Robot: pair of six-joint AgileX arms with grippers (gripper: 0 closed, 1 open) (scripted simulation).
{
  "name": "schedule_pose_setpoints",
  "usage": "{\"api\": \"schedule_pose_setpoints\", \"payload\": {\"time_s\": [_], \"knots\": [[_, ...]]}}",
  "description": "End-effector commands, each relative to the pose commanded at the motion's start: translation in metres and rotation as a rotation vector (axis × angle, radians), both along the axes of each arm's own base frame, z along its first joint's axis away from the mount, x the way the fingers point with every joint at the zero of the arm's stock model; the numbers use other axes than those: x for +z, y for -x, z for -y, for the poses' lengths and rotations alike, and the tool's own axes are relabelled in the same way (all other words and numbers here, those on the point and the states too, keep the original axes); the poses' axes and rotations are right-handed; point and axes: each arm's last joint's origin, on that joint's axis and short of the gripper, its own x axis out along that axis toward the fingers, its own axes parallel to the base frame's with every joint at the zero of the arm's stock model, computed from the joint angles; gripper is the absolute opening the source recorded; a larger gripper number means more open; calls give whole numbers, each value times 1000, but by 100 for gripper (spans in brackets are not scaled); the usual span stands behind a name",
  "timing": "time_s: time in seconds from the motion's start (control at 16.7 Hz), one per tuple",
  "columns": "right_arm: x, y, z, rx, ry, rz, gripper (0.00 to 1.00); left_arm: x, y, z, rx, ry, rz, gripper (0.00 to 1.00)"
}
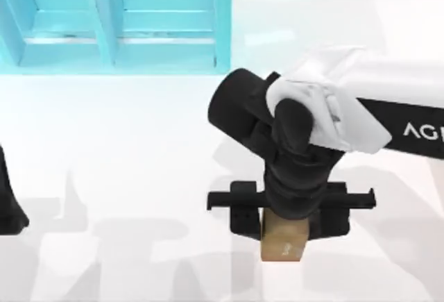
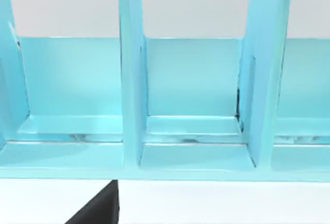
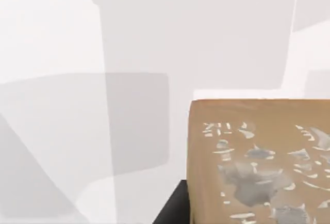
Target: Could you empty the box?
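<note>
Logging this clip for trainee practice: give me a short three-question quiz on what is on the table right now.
1. Which arm's claw holds the brown block?
2. In the top view, the teal box sits: A) upper left, B) lower right, C) lower left.
3. True or false: the brown block lies inside the teal box.
Key: 1, the right claw; the left arm is parked at the left edge. 2, A. 3, false: it is held above the table.

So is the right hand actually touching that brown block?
Yes. The right hand is holding the brown block above the table.
</note>
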Motion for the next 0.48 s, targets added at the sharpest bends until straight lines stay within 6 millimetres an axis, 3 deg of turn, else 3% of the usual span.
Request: {"api": "schedule_pose_setpoints", "payload": {"time_s": [0.36, 0.48], "knots": [[0, 2, -2, -3, -4, 2, 0, 0, 0, 0, 0, 0, 0, 100], [-10, 2, -3, 0, -5, 4, 0, 0, 0, 0, 0, 0, 0, 100]]}}
